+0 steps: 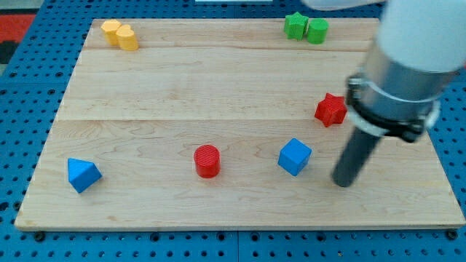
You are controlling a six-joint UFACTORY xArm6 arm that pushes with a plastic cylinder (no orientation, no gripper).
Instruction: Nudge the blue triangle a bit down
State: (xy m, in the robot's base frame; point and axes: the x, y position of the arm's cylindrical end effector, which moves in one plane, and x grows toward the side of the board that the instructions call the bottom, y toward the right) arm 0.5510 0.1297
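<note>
my tip (pixel 343 182) bare rod, no fingers to open/shut | blue triangle (pixel 82 175) far off at 9 o'clock | red cylinder (pixel 207 161), blue cube (pixel 294 156) between | needs approach from triangle's 12

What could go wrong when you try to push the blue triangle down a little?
My tip is far at the view's right, while the blue triangle sits near the wooden board's bottom left corner. Crossing over, I might bump the blue cube or the red cylinder, which lie in between. Also, the triangle is already close to the bottom edge, so too strong a push might slide it off.
</note>
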